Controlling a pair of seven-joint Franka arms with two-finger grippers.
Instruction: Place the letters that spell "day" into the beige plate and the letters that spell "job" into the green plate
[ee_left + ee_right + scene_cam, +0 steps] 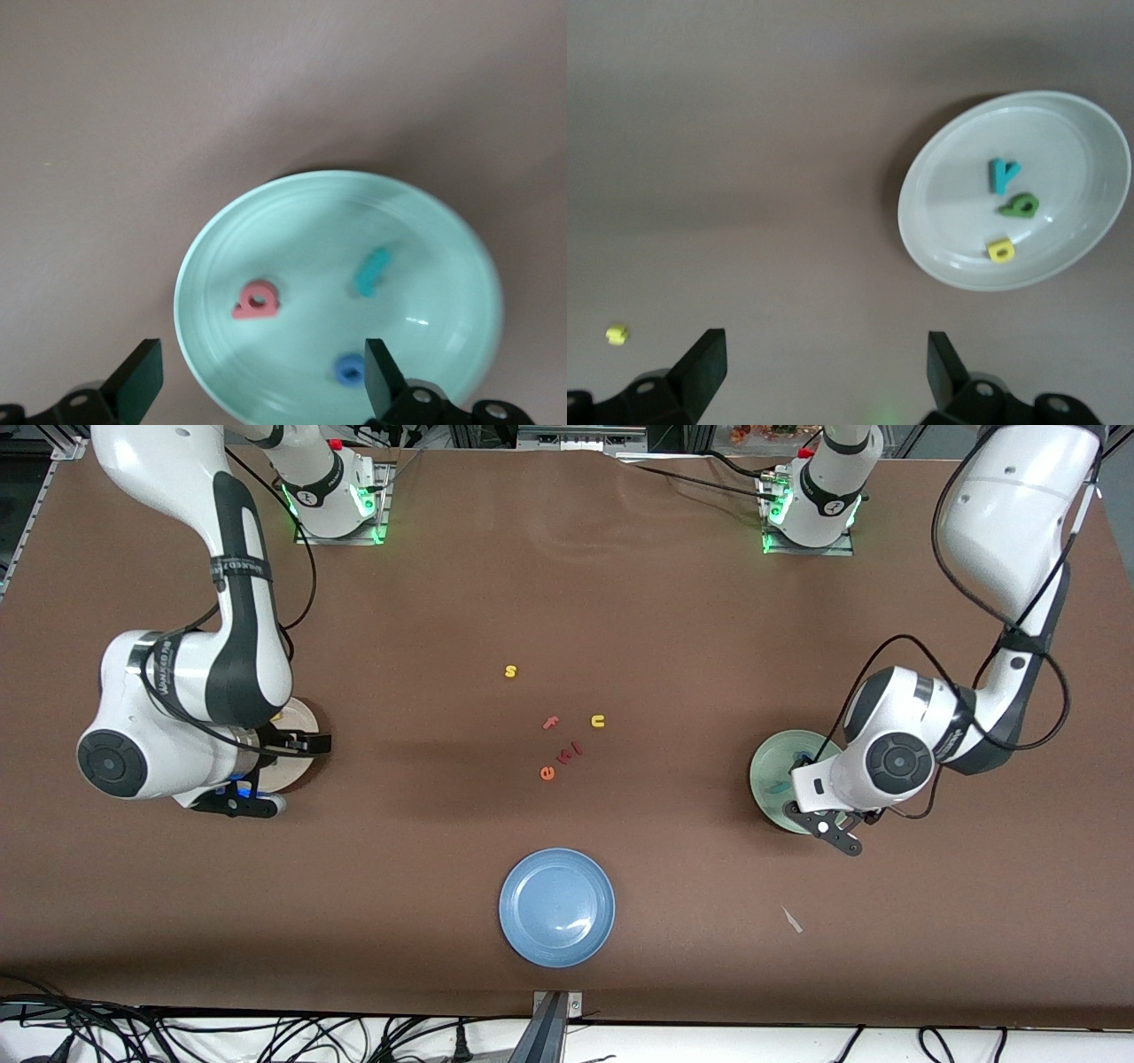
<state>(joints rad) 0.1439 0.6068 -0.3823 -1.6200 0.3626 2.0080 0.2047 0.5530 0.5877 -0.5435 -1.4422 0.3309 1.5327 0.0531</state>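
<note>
The green plate (425, 232) lies at the left arm's end of the table (775, 757). In it lie the salmon b (258, 300), the teal j (372, 271) and the blue o (350, 369). My left gripper (261, 379) hangs open just above this plate, holding nothing. At the right arm's end of the table, the beige plate (943, 212) holds the teal y (1003, 174), the dark green d (1019, 206) and the yellow a (1001, 251). Beside that plate my right gripper (824, 372) stands open and empty over bare table. In the front view the right arm covers most of the beige plate (292, 772).
Loose letters lie mid-table: a yellow s (510, 671), a salmon f (551, 723), a yellow u (598, 721), an orange e (547, 773) and small red ones (571, 753). A blue plate (556, 919) sits nearest the front camera. A paper scrap (791, 919) lies toward the left arm's end.
</note>
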